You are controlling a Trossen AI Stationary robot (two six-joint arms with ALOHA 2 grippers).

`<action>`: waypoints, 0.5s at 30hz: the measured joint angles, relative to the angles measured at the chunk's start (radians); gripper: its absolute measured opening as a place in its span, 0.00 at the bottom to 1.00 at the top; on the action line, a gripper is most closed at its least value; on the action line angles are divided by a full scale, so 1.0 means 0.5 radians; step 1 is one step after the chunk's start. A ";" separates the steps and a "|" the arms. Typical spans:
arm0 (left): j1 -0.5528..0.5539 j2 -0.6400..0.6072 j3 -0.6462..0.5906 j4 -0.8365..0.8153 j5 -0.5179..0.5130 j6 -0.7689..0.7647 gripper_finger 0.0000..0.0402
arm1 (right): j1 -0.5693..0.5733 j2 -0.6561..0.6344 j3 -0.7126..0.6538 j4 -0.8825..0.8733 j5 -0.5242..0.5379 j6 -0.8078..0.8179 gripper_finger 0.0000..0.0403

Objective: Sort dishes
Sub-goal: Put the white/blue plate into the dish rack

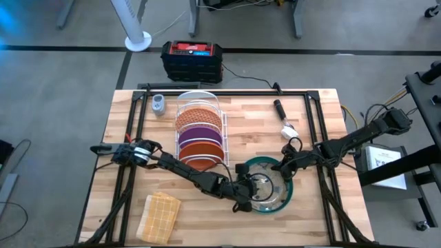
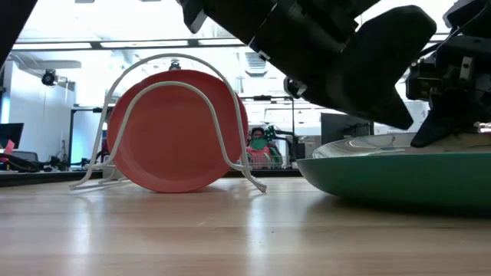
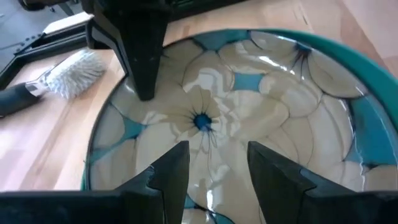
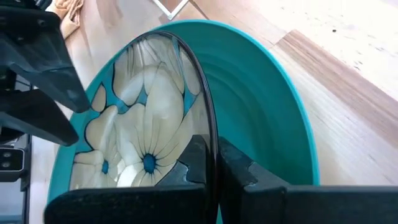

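Near bench [image 1: 317, 213] front edge: right gripper [image 4: 211, 163] fingers pinching cream flower-patterned plate [image 4: 163, 93] rim inside teal plate [image 1: 288, 195] | left gripper [image 3: 212, 163] fingers spread above | wire rack [image 1: 200, 131] mid-bench

wire rack [image 1: 200, 103], tan cloth [image 1: 160, 216], scrub brush [image 1: 284, 118]

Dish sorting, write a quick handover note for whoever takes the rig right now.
Right gripper: shut on the rim of the cream flower-patterned plate, which lies tilted inside the teal-green plate at the table's front right.
Left gripper: open, hovering over the flower-patterned plate's left side, holding nothing.
Done: orange-patterned plate, purple plate and plain orange plate stand in the white wire rack.
Left: likely rack the flower-patterned plate, then deal with the teal-green plate.
Tan woven cloth and brush lie untouched.
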 joint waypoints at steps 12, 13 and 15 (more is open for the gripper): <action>0.000 -0.095 0.001 0.074 -0.002 0.135 0.38 | 0.000 -0.156 -0.001 -0.088 0.005 -0.043 0.00; 0.000 -0.114 0.001 0.079 -0.005 0.145 0.38 | 0.000 -0.167 -0.001 -0.089 0.005 -0.050 0.00; 0.000 -0.139 0.001 0.088 -0.020 0.171 0.38 | 0.000 -0.187 -0.001 -0.097 0.007 -0.055 0.00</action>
